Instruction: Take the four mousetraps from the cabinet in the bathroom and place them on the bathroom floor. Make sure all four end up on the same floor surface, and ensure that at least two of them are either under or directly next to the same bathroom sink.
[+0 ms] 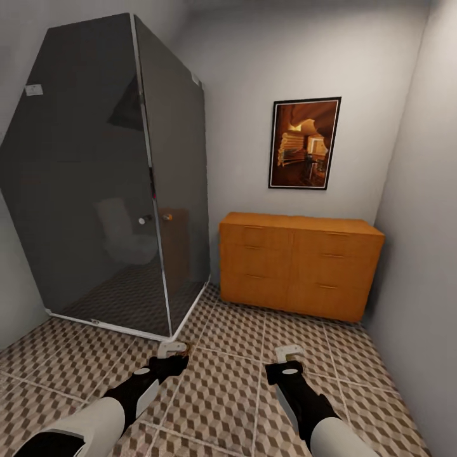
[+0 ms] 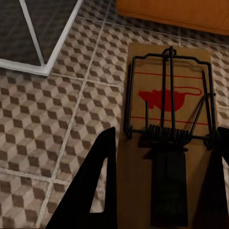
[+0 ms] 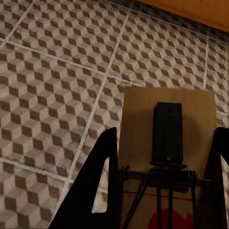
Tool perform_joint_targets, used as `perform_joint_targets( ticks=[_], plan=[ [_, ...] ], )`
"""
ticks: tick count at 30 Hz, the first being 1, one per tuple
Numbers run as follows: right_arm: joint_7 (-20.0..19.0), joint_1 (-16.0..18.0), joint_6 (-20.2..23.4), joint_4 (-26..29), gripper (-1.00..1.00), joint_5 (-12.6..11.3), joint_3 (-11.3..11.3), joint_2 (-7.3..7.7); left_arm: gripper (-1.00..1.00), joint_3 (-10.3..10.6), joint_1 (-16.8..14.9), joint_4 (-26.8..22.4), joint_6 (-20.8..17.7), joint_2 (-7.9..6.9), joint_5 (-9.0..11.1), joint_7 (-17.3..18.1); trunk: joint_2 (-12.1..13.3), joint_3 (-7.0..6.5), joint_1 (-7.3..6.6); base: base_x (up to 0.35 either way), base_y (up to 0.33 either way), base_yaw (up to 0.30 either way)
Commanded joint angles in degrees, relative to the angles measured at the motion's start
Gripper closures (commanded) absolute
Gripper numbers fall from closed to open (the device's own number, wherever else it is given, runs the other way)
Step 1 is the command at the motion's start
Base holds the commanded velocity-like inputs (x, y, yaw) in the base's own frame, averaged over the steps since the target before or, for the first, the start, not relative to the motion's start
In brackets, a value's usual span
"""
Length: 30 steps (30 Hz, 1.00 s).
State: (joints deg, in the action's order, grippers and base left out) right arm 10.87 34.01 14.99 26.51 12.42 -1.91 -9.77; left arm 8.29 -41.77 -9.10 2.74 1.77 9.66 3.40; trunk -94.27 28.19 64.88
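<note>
My left gripper (image 1: 170, 359) is shut on a mousetrap (image 1: 172, 348), held low over the bathroom floor (image 1: 228, 393). In the left wrist view this mousetrap (image 2: 167, 95) is a tan board with a dark wire bar and a red mark, lying between the black fingers (image 2: 102, 186). My right gripper (image 1: 289, 363) is shut on a second mousetrap (image 1: 290, 351). The right wrist view shows that mousetrap's (image 3: 167, 119) tan board and spring between the fingers (image 3: 102, 186). The orange-brown cabinet (image 1: 298, 263) stands against the back wall with its drawers closed. The sink is out of view.
A dark glass shower enclosure (image 1: 108, 190) with a white base rail fills the left side. A framed picture (image 1: 304, 143) hangs above the cabinet. A grey wall (image 1: 425, 254) closes the right side. Cube-patterned tiles lie between me and the cabinet.
</note>
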Motion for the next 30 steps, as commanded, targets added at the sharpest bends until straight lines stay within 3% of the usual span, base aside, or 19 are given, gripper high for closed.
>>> perform_joint_targets(
  ticks=[1,30],
  plan=[
    [0.0,0.0,0.4,0.1,1.00,0.5,-0.2,-0.03,1.00,0.5,-0.1,0.1,0.3,-0.01,0.5,-0.1,0.0,0.06,0.00,0.000,0.000,0.290],
    [-0.1,0.0,0.6,0.1,1.00,0.5,-0.2,0.13,1.00,0.5,-0.1,0.1,0.3,-0.01,0.5,-0.1,0.0,0.06,0.00,0.000,0.000,0.290]
  ],
)
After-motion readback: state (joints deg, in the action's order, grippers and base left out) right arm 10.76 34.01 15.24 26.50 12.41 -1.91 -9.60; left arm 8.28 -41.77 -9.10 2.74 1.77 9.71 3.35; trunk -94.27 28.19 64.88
